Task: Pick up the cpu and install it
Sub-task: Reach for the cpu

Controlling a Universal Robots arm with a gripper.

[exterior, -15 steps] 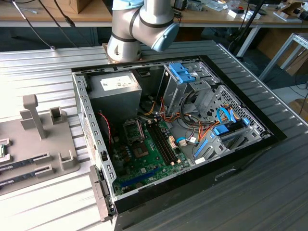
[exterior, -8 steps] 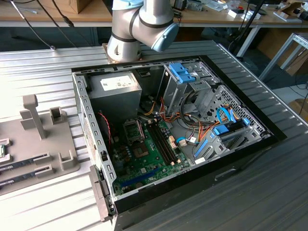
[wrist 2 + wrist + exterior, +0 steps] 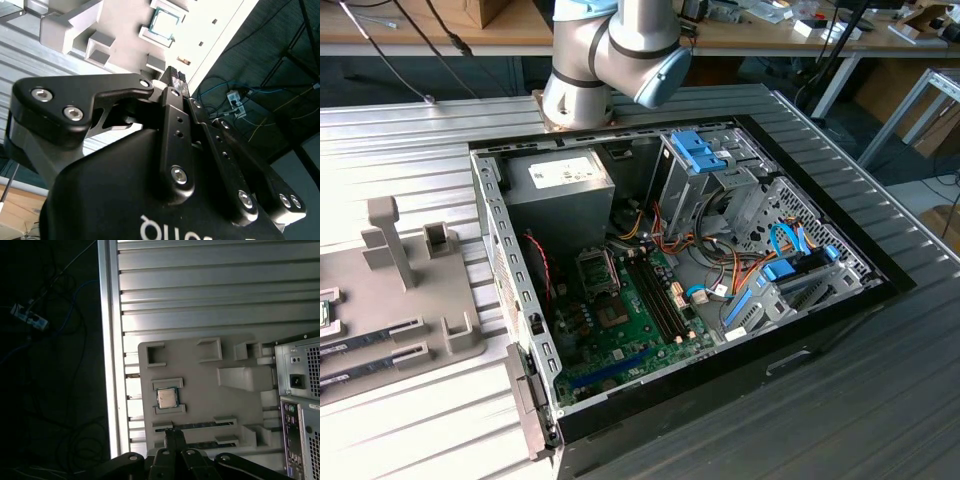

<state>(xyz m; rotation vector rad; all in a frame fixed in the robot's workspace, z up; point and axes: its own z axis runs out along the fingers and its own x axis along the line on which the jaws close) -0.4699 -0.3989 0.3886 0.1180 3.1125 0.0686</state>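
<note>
cpu (image 3: 166, 398) is being cradled flat in tray (image 3: 200, 385) recess | end effector (image 3: 173, 432) is being seen closed, empty, near it | square centring over its edges is being advised

A ribbed metal table (image 3: 410, 135), wooden workbench (image 3: 390, 30) behind.

Small flat square cpu (image 3: 166, 398), green board rim around a dull silver-grey lid. Lies flat, lid up, seated in a raised-edged square pocket of the pale grey holder tray (image 3: 205, 405), untouched.
</note>
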